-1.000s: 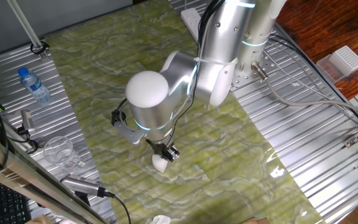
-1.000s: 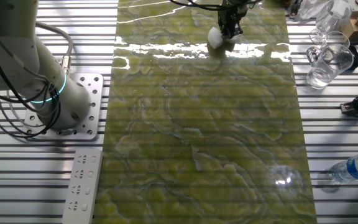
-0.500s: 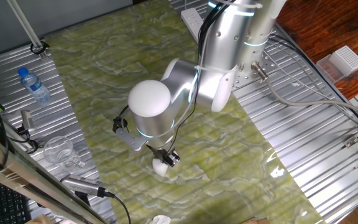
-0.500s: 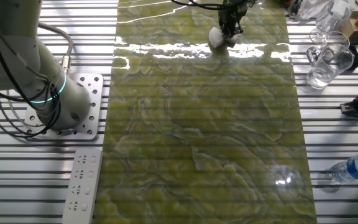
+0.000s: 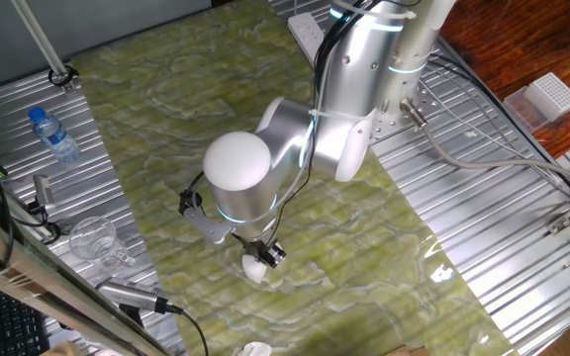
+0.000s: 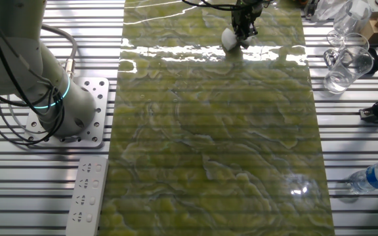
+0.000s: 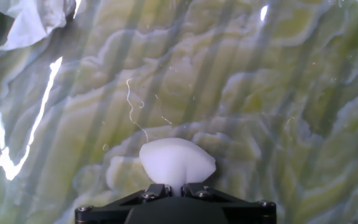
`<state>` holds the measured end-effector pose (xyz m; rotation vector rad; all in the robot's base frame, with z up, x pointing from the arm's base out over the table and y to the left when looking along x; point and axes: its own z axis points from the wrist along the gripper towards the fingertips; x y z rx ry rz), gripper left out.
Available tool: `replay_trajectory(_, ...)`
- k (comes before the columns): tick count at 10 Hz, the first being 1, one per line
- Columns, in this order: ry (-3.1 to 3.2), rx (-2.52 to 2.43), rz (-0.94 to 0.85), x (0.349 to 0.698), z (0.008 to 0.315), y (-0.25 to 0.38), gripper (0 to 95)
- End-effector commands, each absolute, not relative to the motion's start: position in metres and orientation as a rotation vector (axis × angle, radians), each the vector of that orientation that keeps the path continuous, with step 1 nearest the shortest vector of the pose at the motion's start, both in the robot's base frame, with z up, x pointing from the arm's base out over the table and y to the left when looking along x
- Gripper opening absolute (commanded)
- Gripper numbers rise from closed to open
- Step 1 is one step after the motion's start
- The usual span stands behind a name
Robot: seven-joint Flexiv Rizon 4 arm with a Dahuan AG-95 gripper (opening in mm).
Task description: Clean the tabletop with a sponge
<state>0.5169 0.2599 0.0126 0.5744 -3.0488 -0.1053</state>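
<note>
While the gripper (image 7: pixel 176 190) pinches the sponge (image 7: pixel 178 163) at its upper edge, the white block bulges below the fingers, pressed on the tabletop (image 5: pixel 166 109) near its end. Judged light, soft and easily squashed; a grip across the narrow top, as now, suits it. White crumpled scrap (image 7: pixel 33 22) lies well apart. No readable labels or writing anywhere.

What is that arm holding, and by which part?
The white sponge, pinched at its near end between the gripper's jaws, the rest bulging out against the tabletop.
</note>
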Motion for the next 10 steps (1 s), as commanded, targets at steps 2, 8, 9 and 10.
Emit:
replay_trajectory(2,-3.054,0.57,-0.114,0.521,0.013,0.261,0.0)
replay_trajectory(8,-3.048,0.612,-0.112,0.535,0.009,0.263,0.0)
replay_trajectory(9,-3.048,0.612,-0.109,0.538,0.009,0.264,0.0)
replay_trajectory(10,-3.047,0.612,-0.103,0.541,0.01,0.264,0.0)
